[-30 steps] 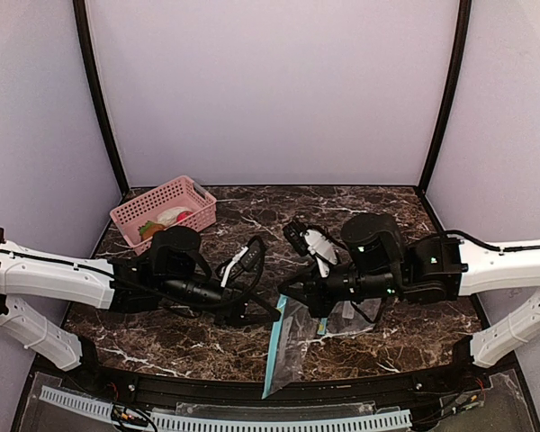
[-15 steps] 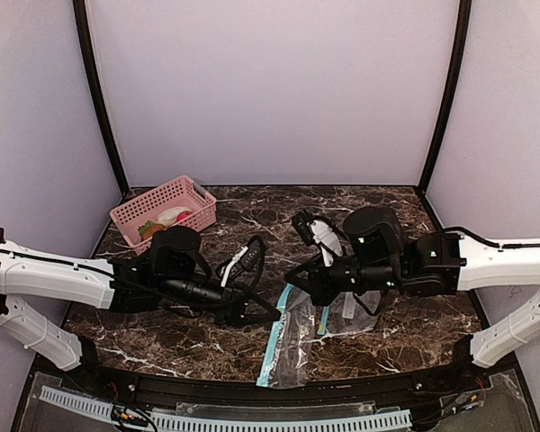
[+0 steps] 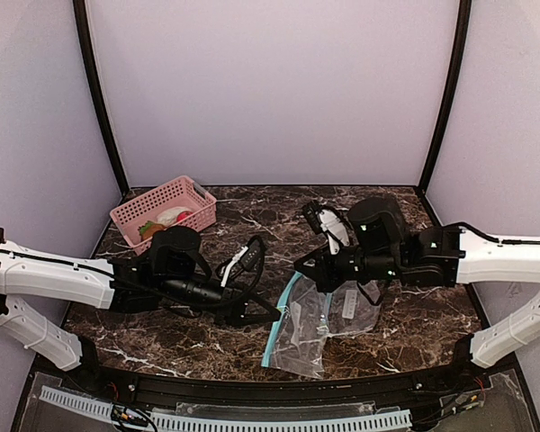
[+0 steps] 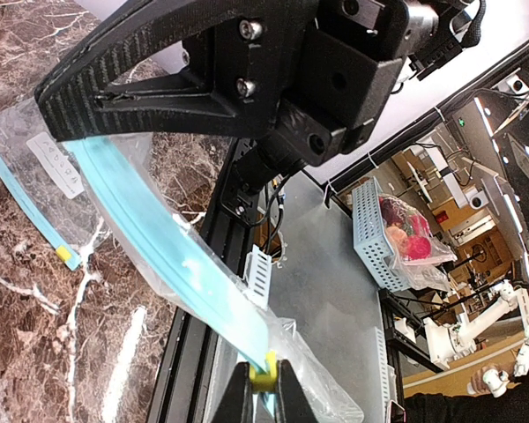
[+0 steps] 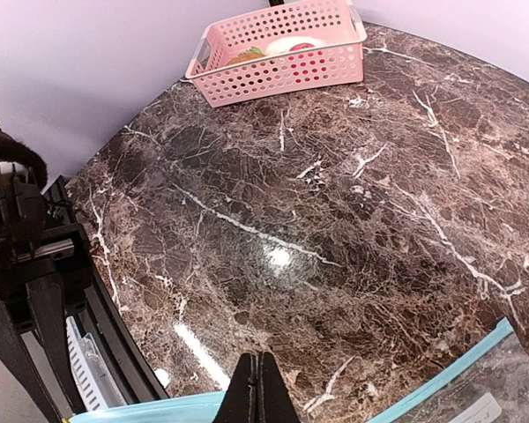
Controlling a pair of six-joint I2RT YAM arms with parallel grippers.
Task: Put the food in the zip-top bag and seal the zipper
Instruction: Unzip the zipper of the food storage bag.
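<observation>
The clear zip-top bag (image 3: 317, 326) with a teal zipper strip (image 4: 150, 220) lies at the front middle of the table. My left gripper (image 3: 272, 315) is shut on the yellow zipper slider (image 4: 263, 380) at one end of the strip. My right gripper (image 3: 303, 271) is shut on the bag's teal top edge (image 5: 150, 410), a little further back. The food lies in the pink basket (image 3: 162, 209): a whitish piece (image 5: 291, 44) and a green and orange bit (image 5: 245, 55) show. The red-pink ball is clearly seen.
The basket stands at the back left corner, also in the right wrist view (image 5: 282, 62). The black front rail (image 3: 279, 389) runs along the near table edge, just below the bag. Purple walls close in the back and sides.
My right gripper has moved right and back with the bag's edge, and the bag has spread wider on the table. The left arm has stayed in place.
</observation>
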